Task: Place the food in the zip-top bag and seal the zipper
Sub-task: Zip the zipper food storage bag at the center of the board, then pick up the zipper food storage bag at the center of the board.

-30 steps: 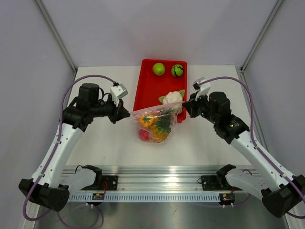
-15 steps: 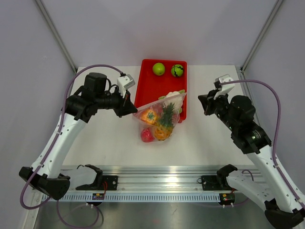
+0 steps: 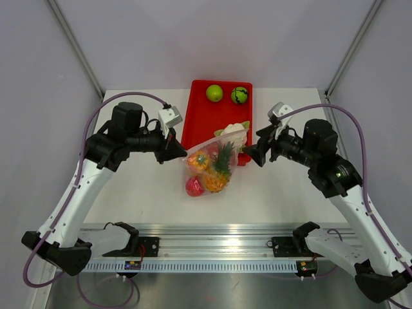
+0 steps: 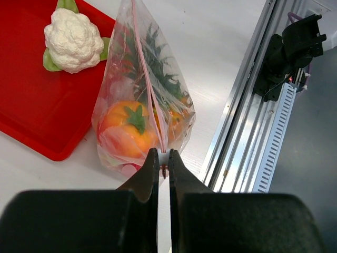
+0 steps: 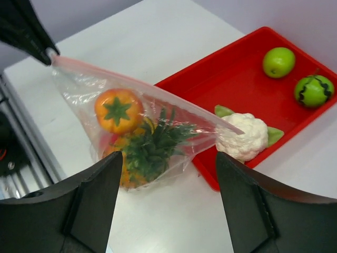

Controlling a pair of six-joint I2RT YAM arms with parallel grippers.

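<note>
The clear zip-top bag [image 3: 209, 164] hangs tilted over the table with its far corner above the red tray [image 3: 206, 119]. Inside it are an orange fruit [image 4: 129, 126], a pineapple [image 5: 150, 150] and a red fruit [image 3: 194, 187]. My left gripper [image 4: 164, 158] is shut on the bag's left corner, at the end of the pink zipper [image 4: 145, 79]. From there the zipper [image 5: 147, 95] runs to the bag's free right corner. My right gripper [image 3: 254, 154] stands open just right of that corner, touching nothing. A white cauliflower [image 5: 245, 134] lies on the tray beside the bag.
A green apple [image 3: 214, 93] and a dark-striped green fruit [image 3: 239, 95] sit at the far end of the tray. The metal rail [image 3: 212, 248] with the arm bases runs along the near table edge. Frame posts stand at the far corners.
My right gripper let go of the bag's right corner, opened, swung away to the right and has come back close to the bag. My left gripper kept its hold and shifted little.
</note>
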